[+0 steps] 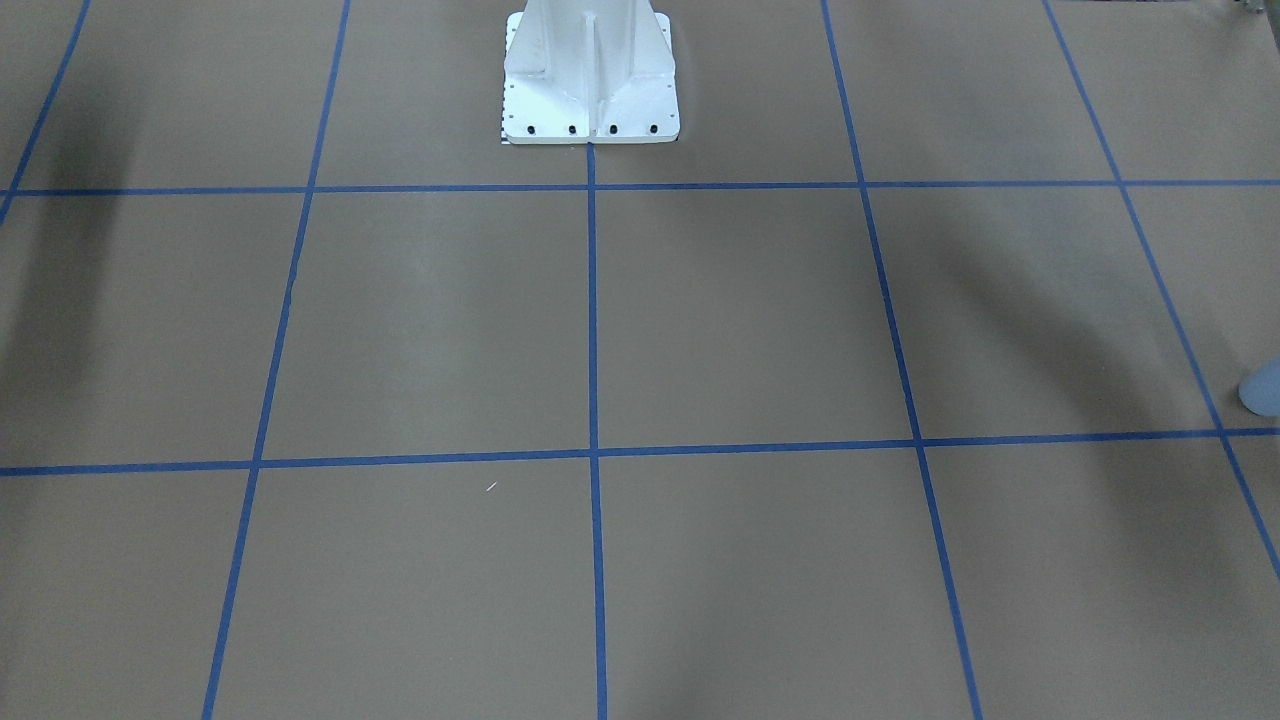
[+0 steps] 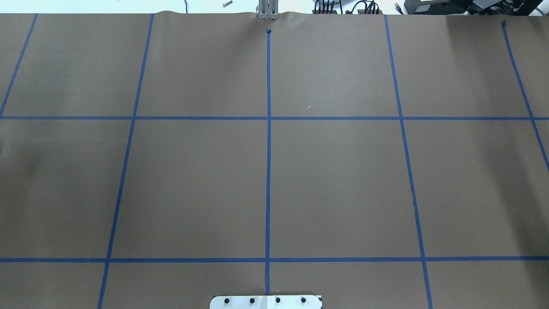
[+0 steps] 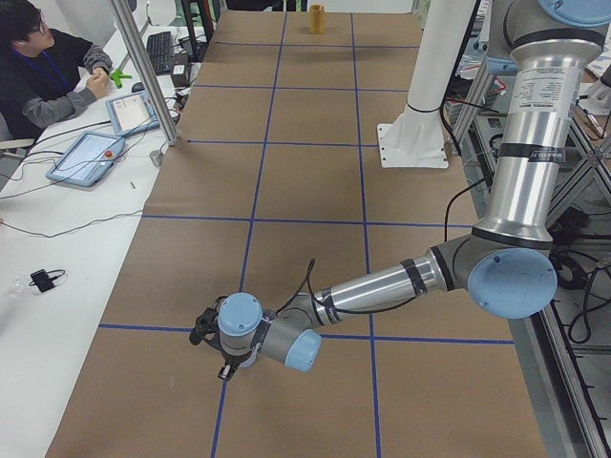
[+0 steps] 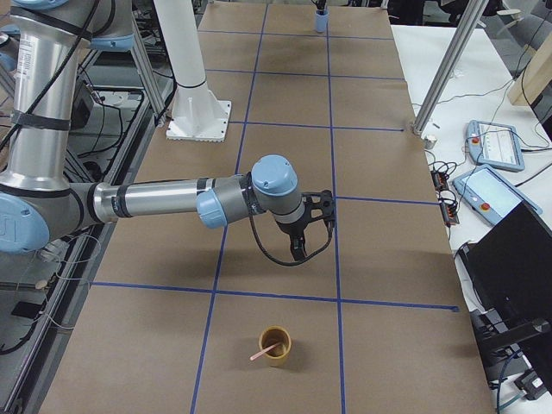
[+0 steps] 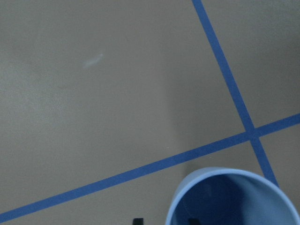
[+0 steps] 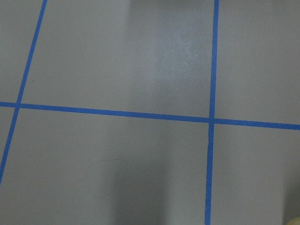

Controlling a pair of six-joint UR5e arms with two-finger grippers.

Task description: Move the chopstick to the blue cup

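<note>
The blue cup [image 5: 234, 199] fills the bottom right of the left wrist view, with its dark blue inside showing. It also shows at the right edge of the front-facing view [image 1: 1262, 388] and far off in the exterior right view [image 4: 321, 21]. My left gripper [image 5: 164, 220] is right over it. Its two dark fingertips [image 5: 137, 220] stand apart, one on each side of the cup's near rim. The pale pink chopstick [image 4: 264, 351] leans in a brown cup [image 4: 276, 346]. My right gripper [image 4: 298, 250] hovers beyond that cup, and I cannot tell whether it is open or shut.
Brown paper with a blue tape grid covers the table [image 2: 334, 184]. The white robot base [image 1: 590, 75] stands at the table's middle. Operators' desks with tablets [image 4: 492, 142] run along the far side. A metal post [image 4: 440, 78] stands at the table edge.
</note>
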